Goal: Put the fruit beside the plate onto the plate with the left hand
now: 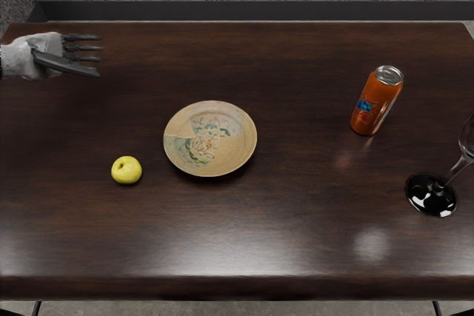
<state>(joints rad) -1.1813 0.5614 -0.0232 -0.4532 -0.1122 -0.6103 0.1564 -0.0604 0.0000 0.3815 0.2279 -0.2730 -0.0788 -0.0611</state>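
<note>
**Small round fruit to lift, free way to the plate**

Concerns a yellow-green fruit (127, 170), probably an apple, lying on the dark tabletop (281, 242) just beside the plate (248, 138), at its left and a little toward the front edge, not touching the rim. Looks light, firm and smooth-skinned: probably no danger of crushing it, but easy to send rolling if pushed from one side only. Better to come from above and close around the widest part, thumb on one side and the other fingers opposite, with even pressure.

Shows the left hand (63, 53) at the back left corner, well apart from the fruit, with the fingers (81, 37) stretched out straight and holding nothing. Asks for a move back toward the front edge before any grasp.

As for the plate: shallow, seems ceramic, nothing on it. Possibly fragile, so wiser to set the fruit down softly than to drop it.

Finds nothing between hand and fruit, nor between fruit and plate. Leaves an orange drink can (376, 100) and a wine glass (444, 183) well apart on the right side, out of this arm's way. Shows no right hand.
</note>
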